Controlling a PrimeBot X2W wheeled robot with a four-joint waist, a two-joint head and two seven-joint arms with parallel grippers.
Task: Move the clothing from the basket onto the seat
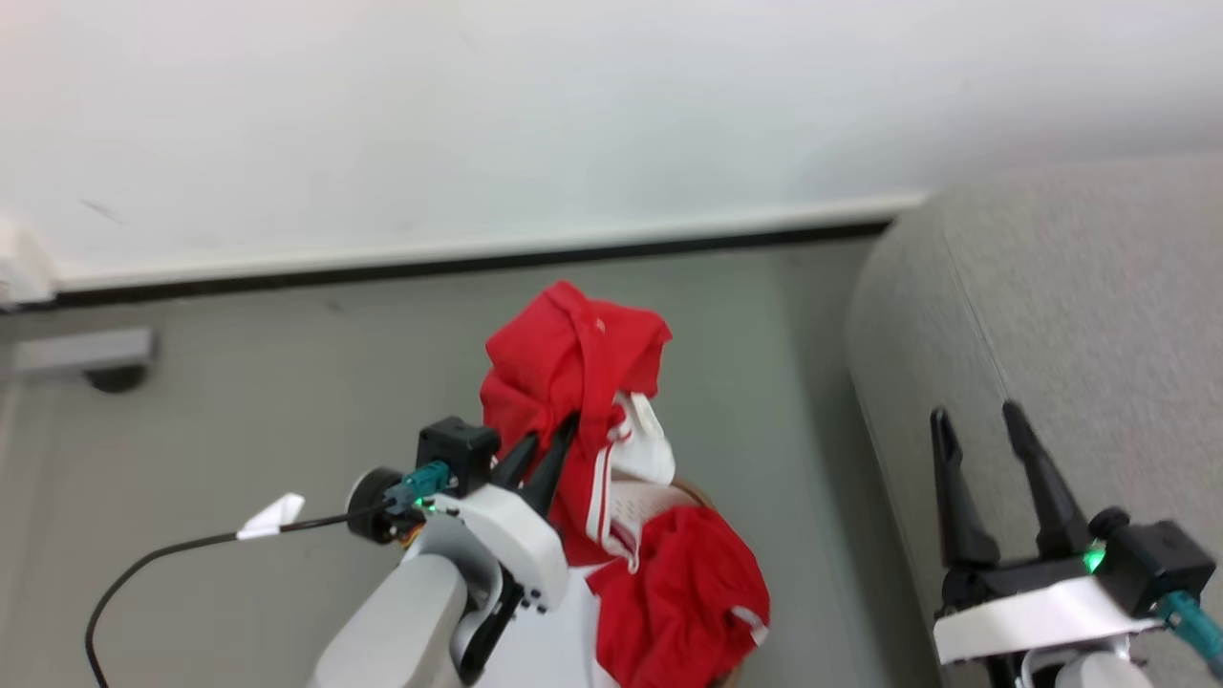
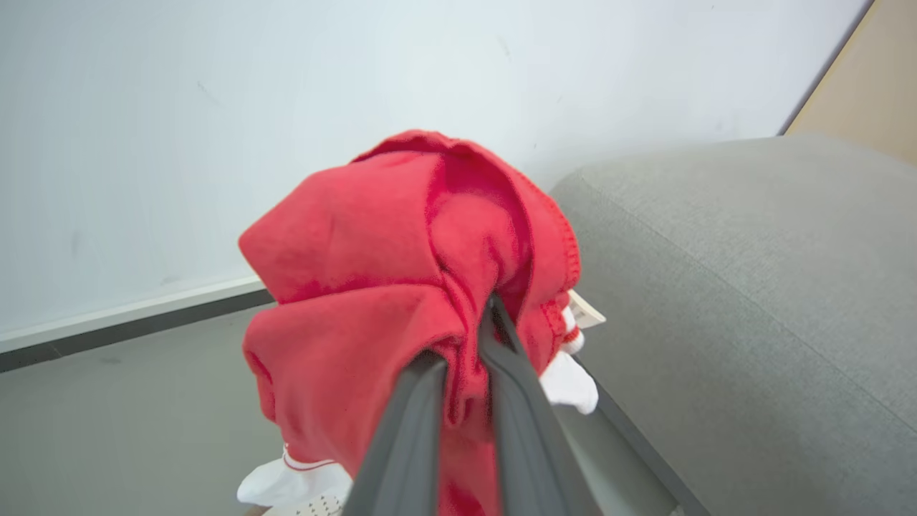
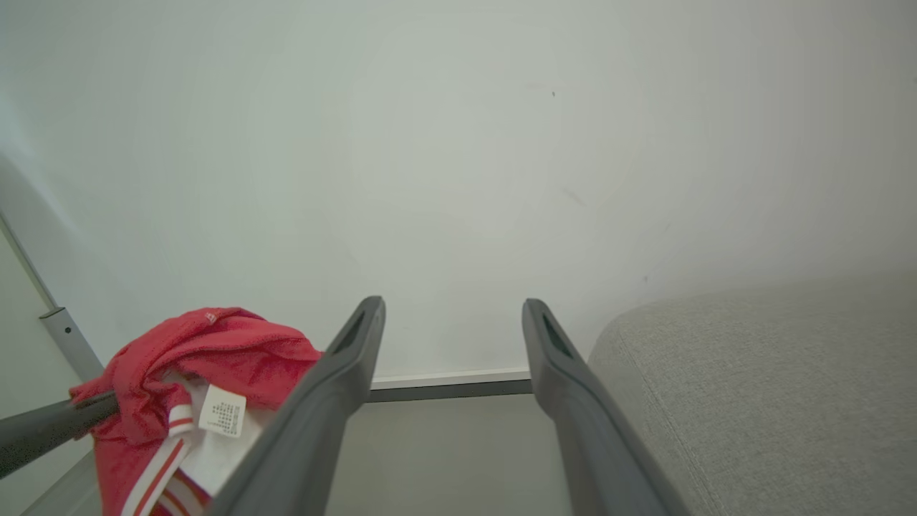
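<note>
My left gripper (image 1: 564, 428) is shut on a bright red garment (image 1: 571, 363) with white side stripes and white trim, held up in the air left of the seat. In the left wrist view the red garment (image 2: 401, 287) bunches over my two fingers (image 2: 412, 408), and it also hangs at the lower left of the right wrist view, red garment (image 3: 186, 387). A second red garment (image 1: 683, 597) lies in the basket (image 1: 659, 502), of which only a bit of white perforated wall shows below. The grey seat (image 1: 1051, 315) fills the right side. My right gripper (image 1: 976, 418) stands open over the seat's edge, holding nothing.
A white wall with a white and dark baseboard (image 1: 478, 258) runs along the back. Grey floor (image 1: 239, 420) lies between wall and seat. A grey furniture foot (image 1: 86, 358) sits at the far left. A black cable (image 1: 172, 554) trails from my left wrist.
</note>
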